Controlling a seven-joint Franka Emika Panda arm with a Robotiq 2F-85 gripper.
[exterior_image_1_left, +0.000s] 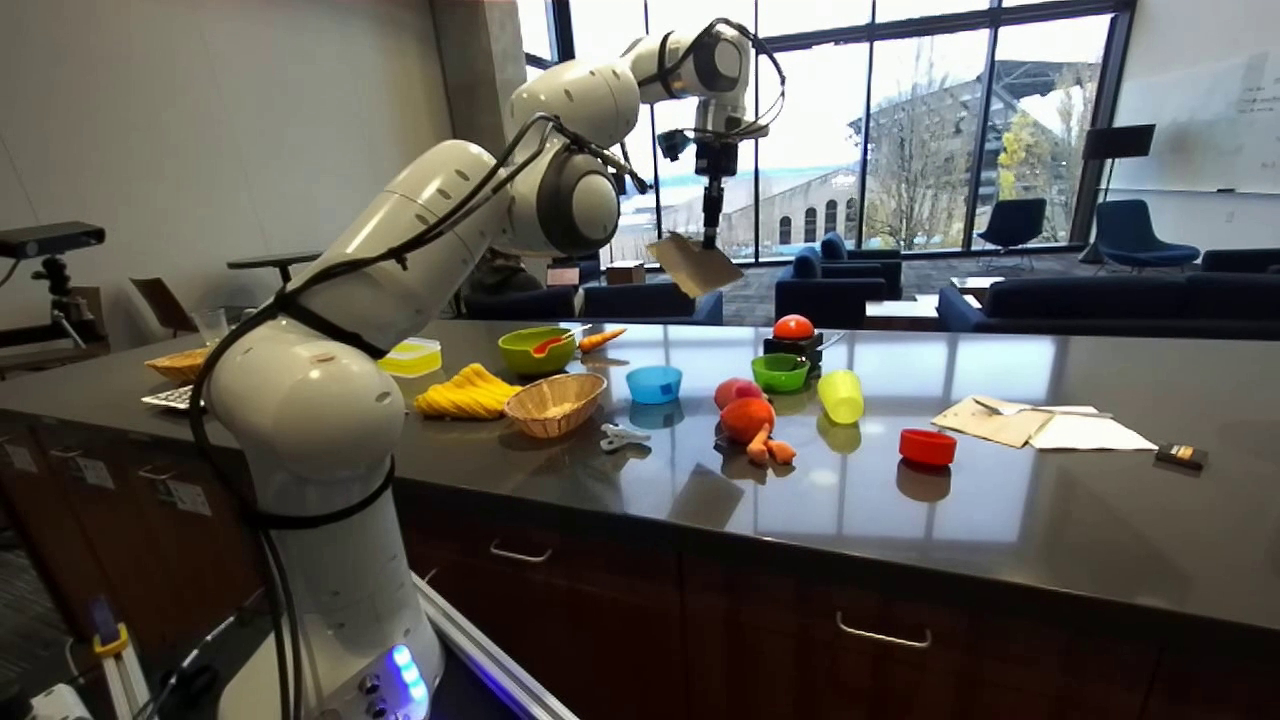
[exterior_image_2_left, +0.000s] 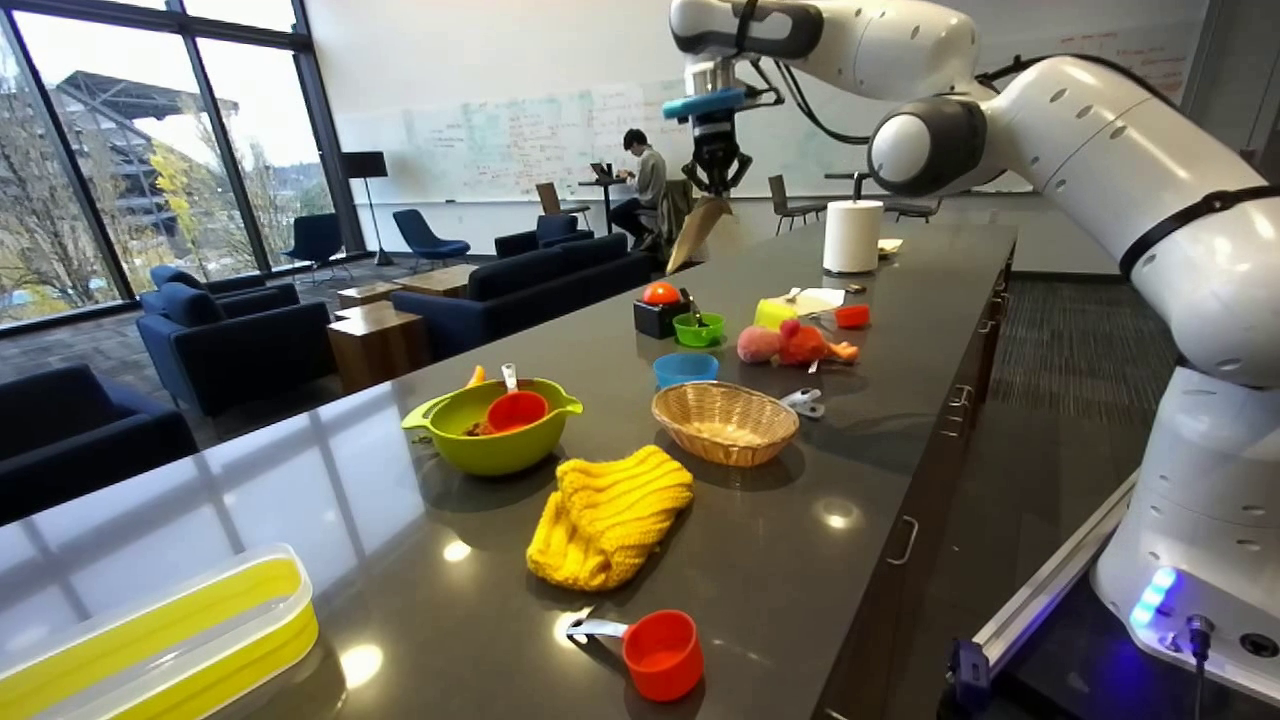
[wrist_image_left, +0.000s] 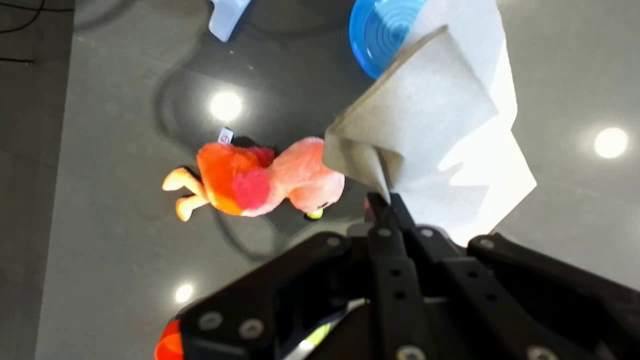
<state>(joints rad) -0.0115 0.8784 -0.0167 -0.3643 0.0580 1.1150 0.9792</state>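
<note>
My gripper (exterior_image_1_left: 710, 240) hangs high above the counter, pointing down, shut on a pinched corner of a tan paper napkin (exterior_image_1_left: 693, 264). In an exterior view the napkin (exterior_image_2_left: 700, 235) dangles tilted below the fingertips. The wrist view shows the folded napkin (wrist_image_left: 415, 110) fanning out from the closed fingers (wrist_image_left: 395, 220), with a bright pale layer behind it. That napkin partly hides from the wrist camera a blue bowl (wrist_image_left: 372, 37) lying below. Beside it on the counter, apart from the gripper, lies a pink and orange plush bird (wrist_image_left: 260, 177), also visible in both exterior views.
Around the counter stand a green bowl (exterior_image_2_left: 490, 440) with a red cup, a wicker basket (exterior_image_1_left: 556, 405), a yellow knit cloth (exterior_image_2_left: 610, 520), a small green cup (exterior_image_1_left: 780, 373), a yellow cup (exterior_image_1_left: 841, 396) and a red cup (exterior_image_1_left: 927, 447). Napkins (exterior_image_1_left: 1085, 432) with a fork lie farther along.
</note>
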